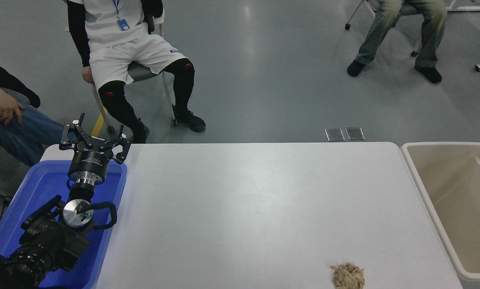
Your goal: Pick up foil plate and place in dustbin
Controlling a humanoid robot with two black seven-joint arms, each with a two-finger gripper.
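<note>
The foil plate is out of view at this moment. The dustbin [420,192], a large beige plastic bin with a thick rounded rim, stands against the table's right end, and the part of its inside that I can see holds nothing. My left gripper [94,138] is parked at the lower left above the blue tray, its fingers spread open with nothing between them. My right arm and gripper are out of the picture.
A blue tray [35,192] sits at the table's left end under my left arm. A small tan crumpled scrap pile [347,276] lies near the front right edge of the white table [244,208]. People sit on chairs beyond the far side.
</note>
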